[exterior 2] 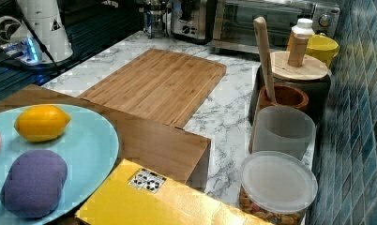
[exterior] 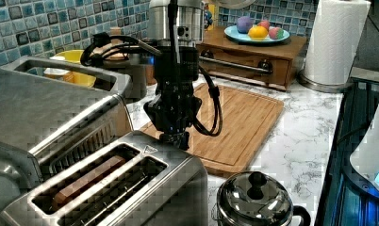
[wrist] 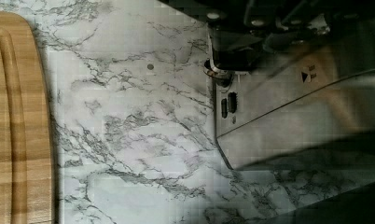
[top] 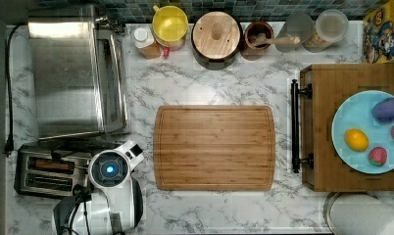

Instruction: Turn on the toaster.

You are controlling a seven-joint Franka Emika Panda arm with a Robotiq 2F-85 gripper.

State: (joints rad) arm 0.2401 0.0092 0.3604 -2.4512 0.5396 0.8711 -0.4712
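Note:
The toaster [top: 48, 172] is a small steel box at the top view's lower left, with a brown slice in one of its two slots. In the left view the toaster [exterior: 131, 188] fills the foreground. My gripper [exterior: 174, 138] points down at a slight tilt at its far end, by the corner next to the cutting board, and its fingers look shut with nothing between them. In the wrist view the gripper [wrist: 232, 53] sits at the edge of the toaster's steel top [wrist: 293, 107]. The arm [top: 109, 169] covers that end in the top view. The toaster's black lever is hidden.
A large steel toaster oven [top: 72, 73] stands right beside the toaster. A wooden cutting board [top: 214, 147] lies mid-counter. A steel lidded pot [exterior: 253, 202] sits near the toaster's end. Jars line the back wall, and a wooden stand [top: 322, 132] holds a plate of fruit.

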